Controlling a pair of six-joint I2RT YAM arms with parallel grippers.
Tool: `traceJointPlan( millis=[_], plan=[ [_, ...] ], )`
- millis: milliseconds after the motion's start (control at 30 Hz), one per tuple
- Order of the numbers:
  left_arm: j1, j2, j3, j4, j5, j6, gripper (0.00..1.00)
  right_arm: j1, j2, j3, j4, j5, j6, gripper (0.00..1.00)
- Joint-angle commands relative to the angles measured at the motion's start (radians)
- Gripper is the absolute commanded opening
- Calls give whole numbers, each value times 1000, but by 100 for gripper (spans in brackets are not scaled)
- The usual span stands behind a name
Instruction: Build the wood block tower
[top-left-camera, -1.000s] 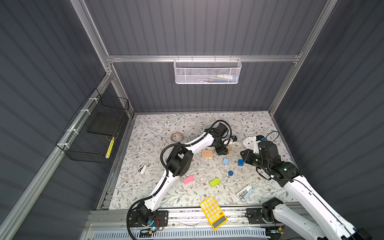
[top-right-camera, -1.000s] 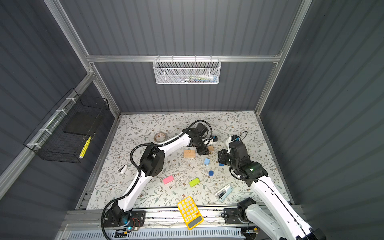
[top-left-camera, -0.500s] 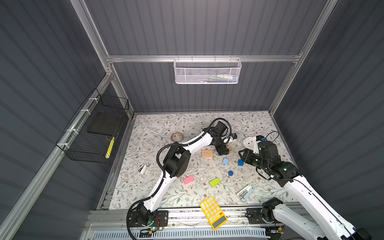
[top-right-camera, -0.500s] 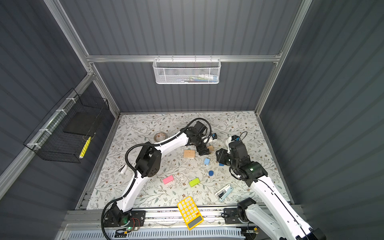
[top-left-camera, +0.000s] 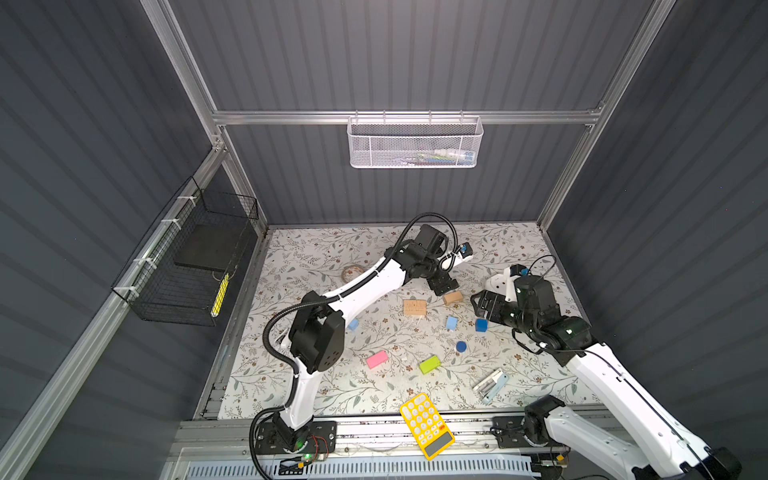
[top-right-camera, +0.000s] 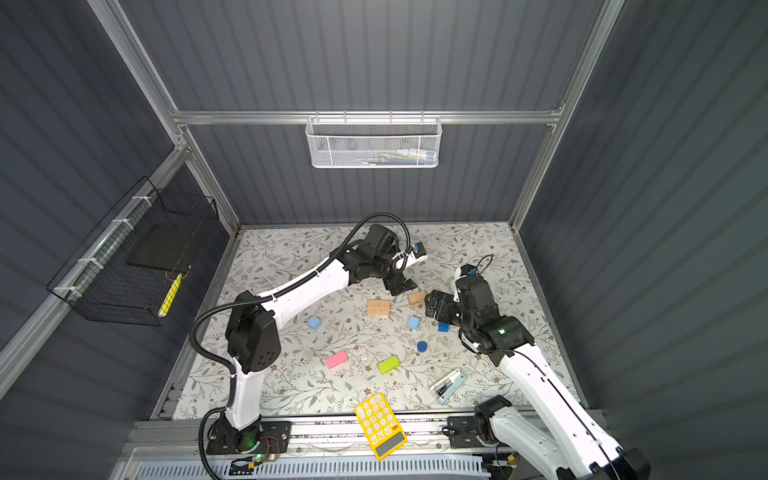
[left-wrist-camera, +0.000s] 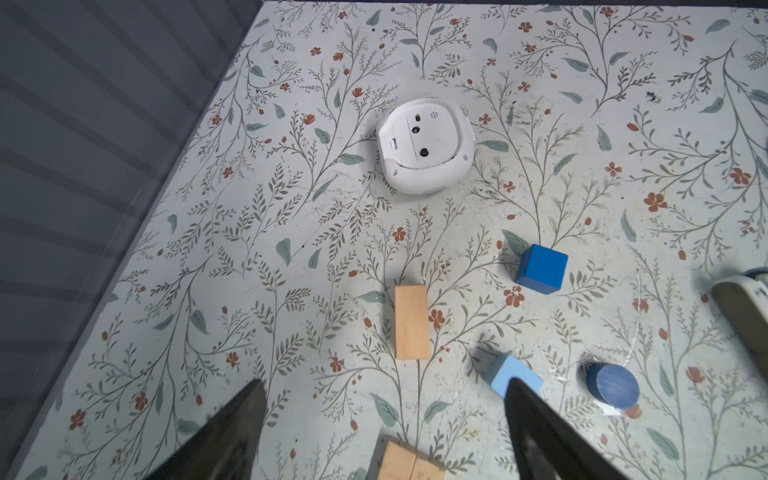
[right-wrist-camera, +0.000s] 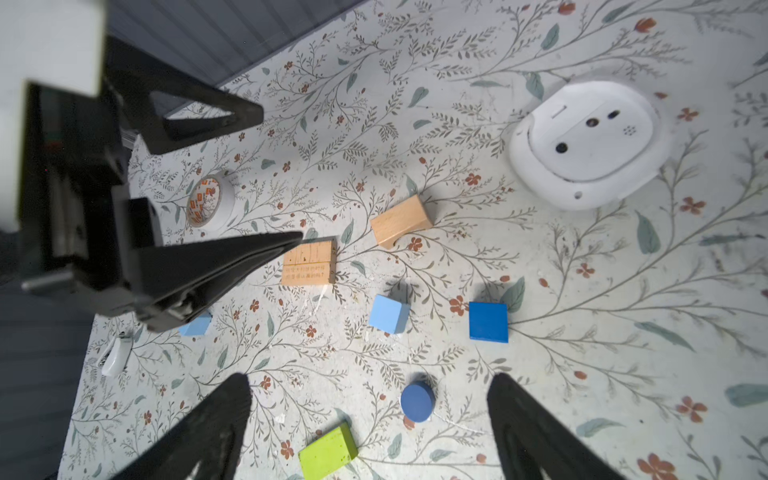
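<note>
Left gripper (left-wrist-camera: 384, 382), spread and empty, beside a tan bar (left-wrist-camera: 411, 322); right gripper (right-wrist-camera: 370, 376), spread and empty, near the dark-blue cube (right-wrist-camera: 488, 322)

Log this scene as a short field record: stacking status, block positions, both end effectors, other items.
stacking: not started; no block seen atop another
tan bars: two tan bars side by side, touching; third tan bar apart beside them
blue pieces: light-blue cube; second light-blue cube; dark-blue cube; dark-blue cylinder
coloured bars: pink bar, green bar, flat, apart
left end effector: open, empty
right end effector: open, empty
other items: calculator, stapler, tape roll
</note>
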Motion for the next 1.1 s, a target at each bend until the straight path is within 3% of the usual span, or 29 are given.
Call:
traceJointPlan(
  millis=[0,200,500,667,833,1067],
  plan=[
    [49,-123,-108,75,3,-108,88,-4,27,49,-15,35,-49,99],
    [142,-330,-336,208,66,-269,87,-8,133,91,-2,4,-89,99],
    [168,-561,-561,261,-94,-480,86,-25,426,254,-45,-57,-242,99],
    [211,-620,-628,275,-143,-604,87,-26,618,378,-111,-71,-341,92],
    [272,-657,-720,382,-69,-728,87,-27,771,457,-154,-46,-396,91],
    [277,-650,-743,383,-40,-741,87,-27,895,491,-142,-22,-446,90]
  ],
)
